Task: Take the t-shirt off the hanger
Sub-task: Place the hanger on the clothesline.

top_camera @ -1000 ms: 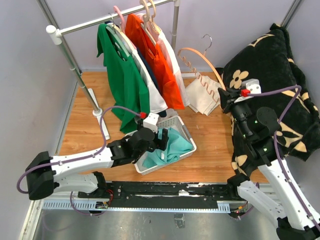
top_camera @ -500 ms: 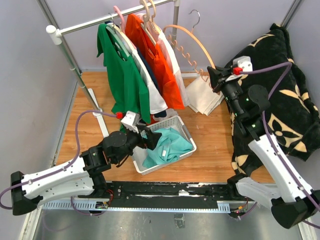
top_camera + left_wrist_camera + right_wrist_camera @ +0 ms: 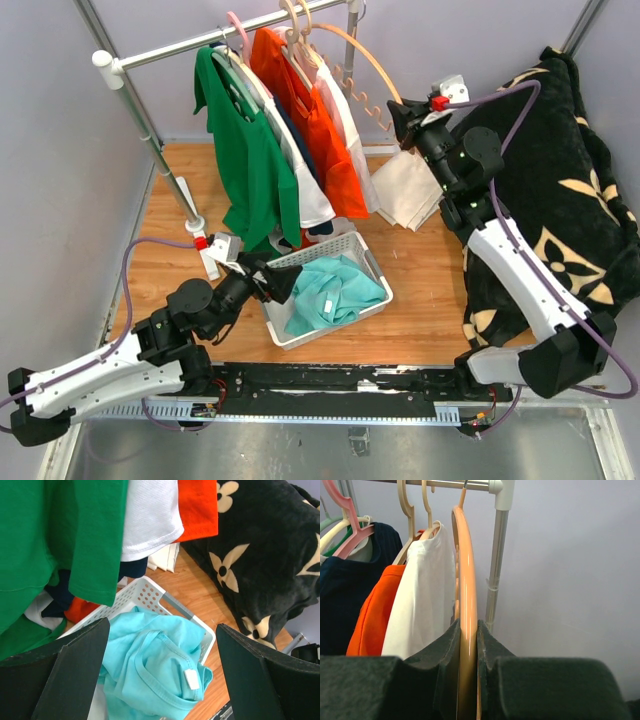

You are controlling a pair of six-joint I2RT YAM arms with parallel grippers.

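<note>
Jaws of your right gripper (image 3: 468,632) clamp one bare hanger (image 3: 464,570) at twelve o'clock; your left gripper (image 3: 161,630) gapes above one teal t-shirt (image 3: 150,670) in one basket (image 3: 145,592).

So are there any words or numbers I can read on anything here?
No words or numbers can be read anywhere.
The tag on the teal shirt: white, no print shows.
The blanket: flower shapes only, no letters.
The hanger: plain, nothing written.
</note>
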